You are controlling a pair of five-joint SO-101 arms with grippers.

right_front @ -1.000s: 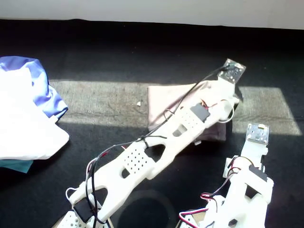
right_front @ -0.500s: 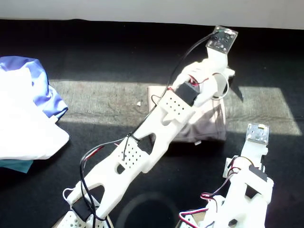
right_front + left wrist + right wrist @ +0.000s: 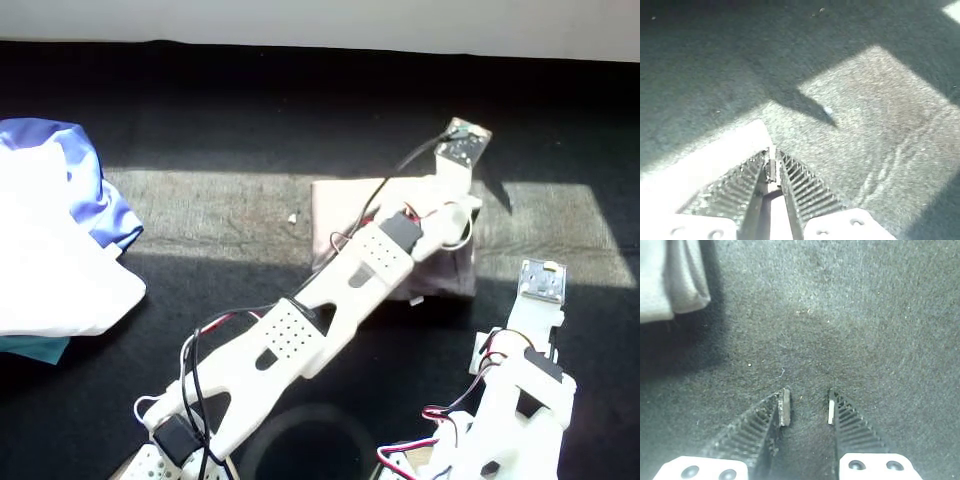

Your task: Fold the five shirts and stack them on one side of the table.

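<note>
Dark table (image 3: 220,100) w/ hard sun band — white shirts (image 3: 50,270) blown out.

The left tool (image 3: 773,167) is closed, the right tool (image 3: 807,411) parted.

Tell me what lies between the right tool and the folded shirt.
The stretch is bare dark table felt from the right tool to the folded shirt, per the right wrist view.

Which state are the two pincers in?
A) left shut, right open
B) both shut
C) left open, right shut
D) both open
A: the left pincer has its fingers pressed together, while the right pincer shows a gap of bare table between its fingertips.
</note>
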